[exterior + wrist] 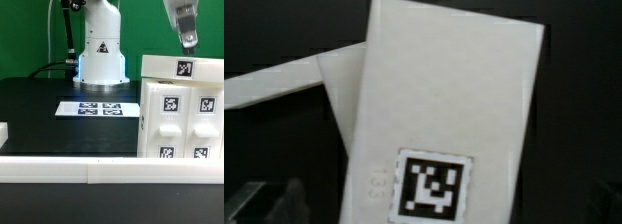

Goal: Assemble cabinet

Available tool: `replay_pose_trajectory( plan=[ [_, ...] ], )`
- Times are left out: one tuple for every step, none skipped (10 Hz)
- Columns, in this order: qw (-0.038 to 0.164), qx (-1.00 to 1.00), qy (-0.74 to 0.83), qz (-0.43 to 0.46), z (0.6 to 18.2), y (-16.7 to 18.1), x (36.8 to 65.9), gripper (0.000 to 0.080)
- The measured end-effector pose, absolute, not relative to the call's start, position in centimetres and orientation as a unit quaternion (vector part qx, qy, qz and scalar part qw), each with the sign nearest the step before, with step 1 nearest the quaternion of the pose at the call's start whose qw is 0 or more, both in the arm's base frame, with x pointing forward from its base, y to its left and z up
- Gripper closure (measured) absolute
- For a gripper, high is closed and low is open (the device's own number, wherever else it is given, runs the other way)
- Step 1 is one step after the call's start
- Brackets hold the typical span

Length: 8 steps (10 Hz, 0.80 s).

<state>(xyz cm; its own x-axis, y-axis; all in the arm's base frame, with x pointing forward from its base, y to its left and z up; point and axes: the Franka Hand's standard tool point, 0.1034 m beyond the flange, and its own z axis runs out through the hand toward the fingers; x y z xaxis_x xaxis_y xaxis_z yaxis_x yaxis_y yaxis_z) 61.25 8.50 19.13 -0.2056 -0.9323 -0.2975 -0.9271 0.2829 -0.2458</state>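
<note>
One cabinet: big white box body (180, 120), standing on the black table (40, 115) at the exterior view's right, right behind the long white rail (70, 168).
Two front panels: side by side on the box's front, one (164, 118) and the other (204, 122), both upright.
One top piece: flat white block (182, 68) lying across the top of the box, touching it.
Five tags on the cabinet's front in the exterior view: one on the top piece (184, 68), two up high on the panels, two down low.
One gripper: hanging just above the top piece (186, 40), near its tag; hard to say if touching.
Fingers: only dark blurry shapes (274, 200) at the edge of the wrist view; spread wide open.
Wrist view: one white block with one tag (434, 185), close up and tilted, with a second white edge (287, 85) poking out behind it.
One marker board: thin, flat, white (98, 107), lying in the middle of the table, its right end reaching the cabinet's left edge in the exterior view, with several tags.
One robot base: white, with a triangle sticker (102, 50), at the back of the table behind the marker board.
One small white piece: at the exterior view's left edge (4, 132), mostly cut off.
</note>
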Motion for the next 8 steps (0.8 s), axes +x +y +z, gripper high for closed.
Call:
replay_pose_trajectory(
  plan=[
    [0.201, -0.596, 0.777, -0.006, 19.51, 8.54, 61.35, 0.0004],
    [0.2, -0.602, 0.773, -0.007, 19.27, 8.55, 61.3, 0.0002],
    [0.199, -0.616, 0.762, -0.01, 19.2, 8.54, 61.28, 0.0002],
    [0.191, -0.652, 0.734, -0.008, 19.06, 8.69, 61.25, 0.0002],
    [0.18, -0.712, 0.679, -0.014, 19.1, 8.88, 61.46, 0.0002],
    [0.176, -0.76, 0.625, -0.025, 19.16, 8.99, 61.76, 0.0002],
    [0.172, -0.804, 0.568, -0.034, 19.09, 8.95, 61.85, 0.0002],
    [0.169, -0.848, 0.502, -0.037, 18.87, 8.6, 61.97, 0.0002]
  ],
)
